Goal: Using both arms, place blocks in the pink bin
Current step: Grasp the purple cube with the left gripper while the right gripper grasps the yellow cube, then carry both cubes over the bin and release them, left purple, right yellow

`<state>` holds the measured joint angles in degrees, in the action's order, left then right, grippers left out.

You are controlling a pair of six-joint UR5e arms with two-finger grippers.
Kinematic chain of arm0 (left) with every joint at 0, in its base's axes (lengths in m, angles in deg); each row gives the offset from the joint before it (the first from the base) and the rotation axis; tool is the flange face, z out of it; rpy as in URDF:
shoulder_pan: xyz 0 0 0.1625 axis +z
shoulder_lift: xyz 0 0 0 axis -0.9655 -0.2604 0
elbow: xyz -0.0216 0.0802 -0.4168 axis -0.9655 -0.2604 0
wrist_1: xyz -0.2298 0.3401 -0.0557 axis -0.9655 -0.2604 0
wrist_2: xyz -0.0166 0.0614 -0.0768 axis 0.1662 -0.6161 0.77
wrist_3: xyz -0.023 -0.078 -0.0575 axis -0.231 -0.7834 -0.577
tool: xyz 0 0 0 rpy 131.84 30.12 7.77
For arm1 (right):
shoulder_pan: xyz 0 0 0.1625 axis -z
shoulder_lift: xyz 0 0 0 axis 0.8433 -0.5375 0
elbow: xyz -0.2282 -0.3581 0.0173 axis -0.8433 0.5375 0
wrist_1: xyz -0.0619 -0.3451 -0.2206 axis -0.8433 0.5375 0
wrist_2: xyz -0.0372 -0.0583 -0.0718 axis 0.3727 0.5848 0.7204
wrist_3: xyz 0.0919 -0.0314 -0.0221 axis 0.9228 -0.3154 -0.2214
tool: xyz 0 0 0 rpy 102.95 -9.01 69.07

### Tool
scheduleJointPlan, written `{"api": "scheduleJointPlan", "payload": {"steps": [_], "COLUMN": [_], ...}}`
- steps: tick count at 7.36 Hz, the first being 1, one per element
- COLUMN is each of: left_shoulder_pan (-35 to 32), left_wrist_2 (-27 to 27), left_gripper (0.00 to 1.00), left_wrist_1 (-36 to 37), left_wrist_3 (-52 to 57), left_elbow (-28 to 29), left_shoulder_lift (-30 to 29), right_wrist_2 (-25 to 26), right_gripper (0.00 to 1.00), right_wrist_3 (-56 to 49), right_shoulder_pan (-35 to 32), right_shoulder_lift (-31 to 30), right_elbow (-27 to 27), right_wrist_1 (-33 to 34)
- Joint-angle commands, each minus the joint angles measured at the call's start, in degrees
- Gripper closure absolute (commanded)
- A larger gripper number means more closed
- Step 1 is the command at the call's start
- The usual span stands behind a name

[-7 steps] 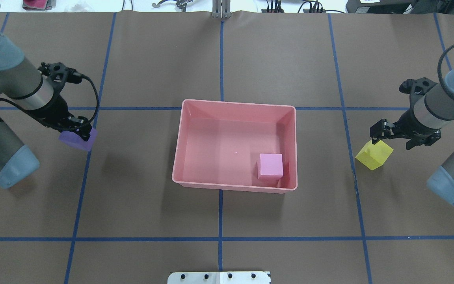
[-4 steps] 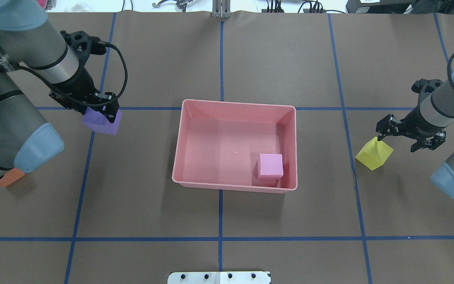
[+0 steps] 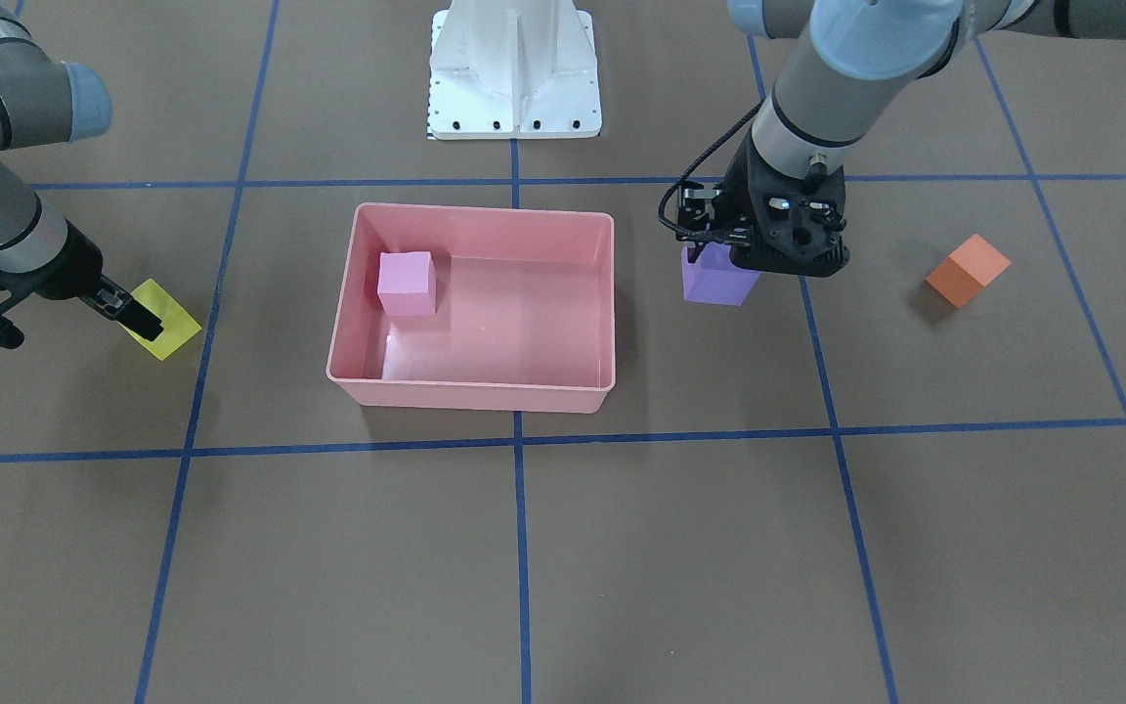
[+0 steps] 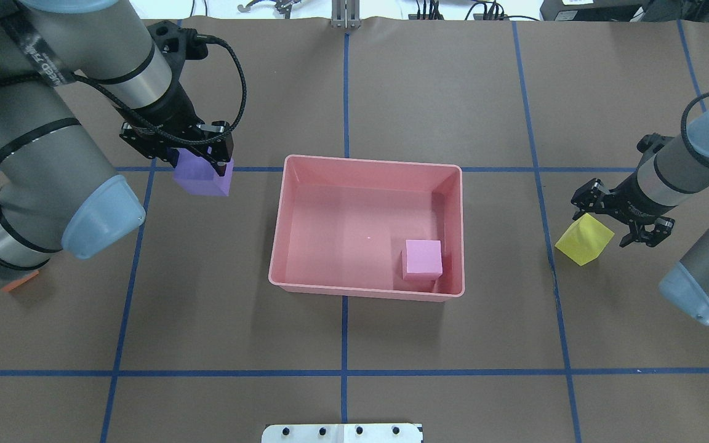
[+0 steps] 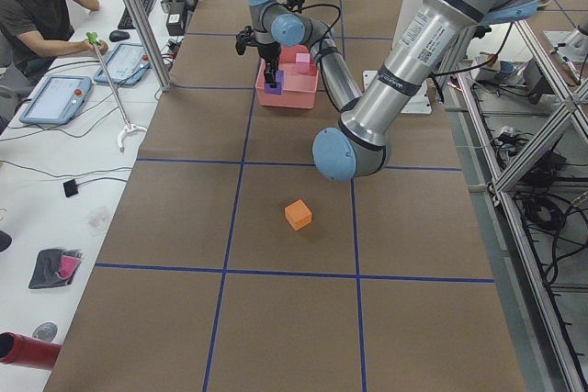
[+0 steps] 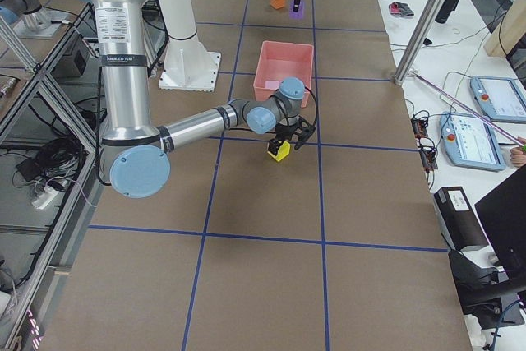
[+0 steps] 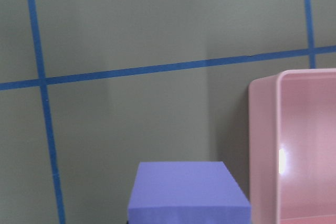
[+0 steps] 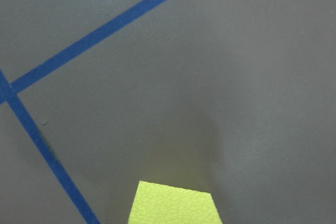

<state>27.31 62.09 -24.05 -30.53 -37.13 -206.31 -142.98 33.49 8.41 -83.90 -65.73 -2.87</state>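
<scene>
Overhead exterior view is showing the left claw (image 4: pixel 202 161) clamping the purple block (image 4: pixel 202 179) just beside the pink bin (image 4: pixel 277 229), which is lying to its right, while the right claw (image 4: pixel 605 223), fingers spread, is hovering over the yellow block (image 4: pixel 582 244) resting on the counter (image 4: pixel 391 344).

A brown desk (image 4: pixel 440 92) gridded with blue tape (image 4: pixel 346 92) carries a pink bin (image 4: pixel 370 161) at its centre, an orange cube (image 3: pixel 967 270) well off to the robot's left, a yellow cube (image 4: pixel 582 243) to its right, and a white pedestal base (image 3: pixel 514 68).
</scene>
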Motion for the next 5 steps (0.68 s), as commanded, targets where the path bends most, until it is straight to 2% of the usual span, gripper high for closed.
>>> {"api": "scheduleJointPlan", "payload": {"steps": [1,2,3,4,5], "left_shoulder_pan": [1.4,1.9,2.1,2.2,3.2], "left_wrist_2": [-0.2,-0.2,-0.2,-0.2,-0.2], "left_gripper": [1.0,1.0,1.0,1.0,1.0], "left_wrist_1": [0.0,0.0,0.0,-0.2,-0.3], "left_wrist_3": [-3.1,-3.8,-3.8,-4.4,-6.0], "left_elbow": [0.2,0.4,0.5,1.0,2.0], "left_shoulder_lift": [-1.3,-1.5,-1.5,-1.8,-3.1], "right_wrist_2": [0.3,0.5,0.8,1.2,1.3], "right_gripper": [0.0,0.01,0.19,0.46,0.8], "right_wrist_3": [1.0,1.3,1.3,1.3,1.6], "right_shoulder_pan": [1.9,2.1,2.2,2.4,2.4], "right_shoulder_lift": [-0.4,-0.4,-0.5,-0.5,-0.4], "right_elbow": [0.1,0.1,0.1,0.2,0.1], "right_wrist_1": [-0.1,-0.1,-0.1,-0.1,-0.1]}}
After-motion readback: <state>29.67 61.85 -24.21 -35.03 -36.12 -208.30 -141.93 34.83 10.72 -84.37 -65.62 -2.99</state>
